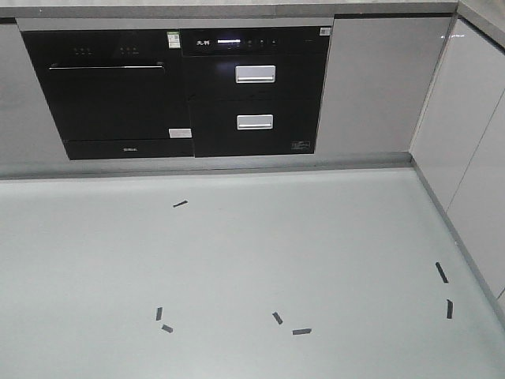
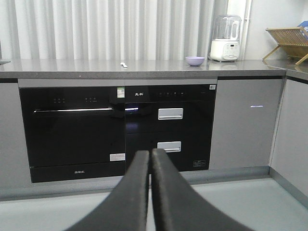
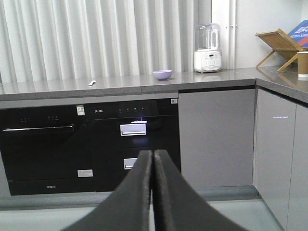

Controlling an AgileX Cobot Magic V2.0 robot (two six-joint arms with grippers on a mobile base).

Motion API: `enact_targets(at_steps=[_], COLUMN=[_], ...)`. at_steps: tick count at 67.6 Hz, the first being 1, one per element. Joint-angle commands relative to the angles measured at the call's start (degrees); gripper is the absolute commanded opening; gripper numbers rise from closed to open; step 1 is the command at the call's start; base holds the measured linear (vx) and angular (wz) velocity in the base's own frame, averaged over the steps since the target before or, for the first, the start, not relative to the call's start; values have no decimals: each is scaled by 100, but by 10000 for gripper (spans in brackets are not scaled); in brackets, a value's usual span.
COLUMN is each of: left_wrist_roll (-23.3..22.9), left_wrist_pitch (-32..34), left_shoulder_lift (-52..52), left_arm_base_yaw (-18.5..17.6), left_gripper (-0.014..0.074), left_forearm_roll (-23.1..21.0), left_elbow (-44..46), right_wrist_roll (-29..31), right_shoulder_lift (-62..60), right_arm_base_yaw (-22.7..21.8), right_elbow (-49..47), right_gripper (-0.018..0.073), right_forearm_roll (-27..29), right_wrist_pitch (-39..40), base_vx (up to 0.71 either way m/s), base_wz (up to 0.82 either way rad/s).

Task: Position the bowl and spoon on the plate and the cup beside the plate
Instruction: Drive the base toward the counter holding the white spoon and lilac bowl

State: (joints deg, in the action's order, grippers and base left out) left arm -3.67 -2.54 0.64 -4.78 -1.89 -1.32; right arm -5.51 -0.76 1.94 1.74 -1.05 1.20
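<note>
A small lilac bowl (image 2: 195, 60) sits on the grey countertop (image 2: 72, 67), also seen as the bowl (image 3: 162, 74) in the right wrist view. A pale spoon (image 2: 123, 64) lies on the counter left of it, the spoon (image 3: 92, 83) showing small and far in the right wrist view. A brown paper cup (image 3: 302, 64) stands on the side counter at far right. The plate is out of view. My left gripper (image 2: 150, 153) and right gripper (image 3: 152, 153) are both shut on nothing, held up and pointing level, far from the counter.
Black built-in appliances (image 1: 173, 91) with silver drawer handles fill the cabinet front. A white blender (image 2: 225, 38) and a wooden dish rack (image 2: 290, 42) stand on the counter. White cabinets (image 1: 473, 150) form the right corner. Black tape marks (image 1: 301, 332) dot the grey floor.
</note>
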Motion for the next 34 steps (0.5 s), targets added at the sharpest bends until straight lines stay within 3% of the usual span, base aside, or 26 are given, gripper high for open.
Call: enact_targets(at_steps=[1,34], left_wrist_roll=[-32,-32], left_wrist_pitch=[439,439], left_shoulder_lift=[81,81], left_arm_base_yaw=[22,22], left_gripper=[-6,-6], left_forearm_roll=[-6,-6], left_elbow=[101,101], right_wrist_roll=[31,31], right_shoulder_lift=[-24,-24], right_arm_base_yaw=[-37,-37], right_elbow=[37,37], right_gripper=[-10,-10], right_forearm_roll=[-36,-36], right_wrist_pitch=[413,413], base_vx=[0,0], base_wz=[0,0])
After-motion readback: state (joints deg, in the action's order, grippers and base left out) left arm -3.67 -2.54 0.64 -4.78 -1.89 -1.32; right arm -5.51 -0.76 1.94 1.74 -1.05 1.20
